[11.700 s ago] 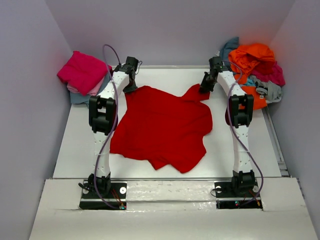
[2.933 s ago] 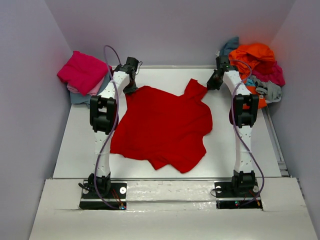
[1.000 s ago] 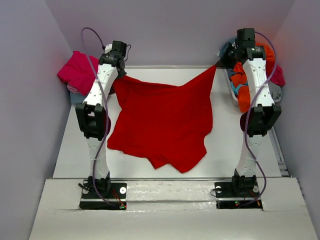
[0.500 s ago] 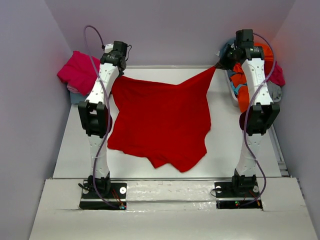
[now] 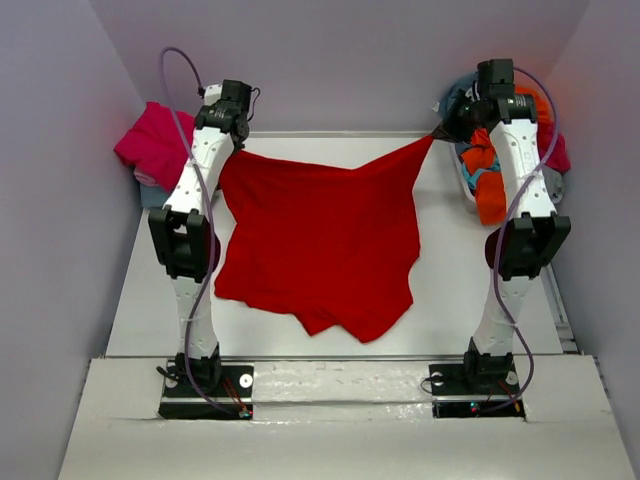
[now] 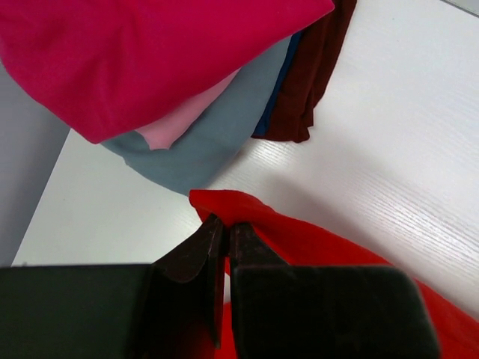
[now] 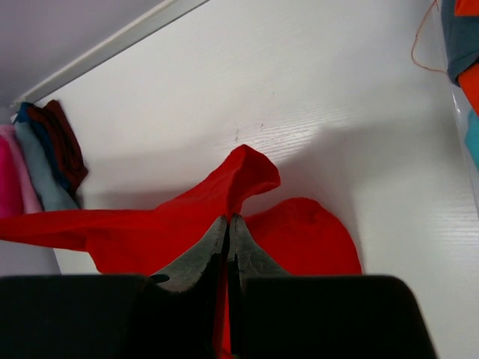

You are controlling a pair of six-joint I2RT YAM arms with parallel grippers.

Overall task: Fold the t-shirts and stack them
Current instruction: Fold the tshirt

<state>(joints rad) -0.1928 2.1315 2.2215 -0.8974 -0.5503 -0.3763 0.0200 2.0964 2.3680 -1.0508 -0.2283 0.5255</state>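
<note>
A bright red t-shirt (image 5: 320, 240) hangs stretched between both raised arms, its far edge lifted off the table and its near part lying crumpled on the white top. My left gripper (image 5: 228, 152) is shut on the shirt's far left corner (image 6: 224, 211). My right gripper (image 5: 440, 130) is shut on the far right corner (image 7: 247, 179). A folded stack of t-shirts (image 5: 160, 150) lies at the far left, magenta on top, with pale pink, grey-blue and maroon (image 6: 310, 75) beneath. An unfolded heap of t-shirts (image 5: 510, 130), orange on top, sits at the far right.
Grey walls close in the table (image 5: 480, 250) on the left, back and right. A raised white rail (image 5: 550, 290) runs along the table's right side. The arm bases (image 5: 205, 385) stand on a white ledge at the near edge.
The red shirt's far edge has been pulled a little tauter between the two raised grippers; the left arm has shifted slightly left. Both grips are unchanged.
</note>
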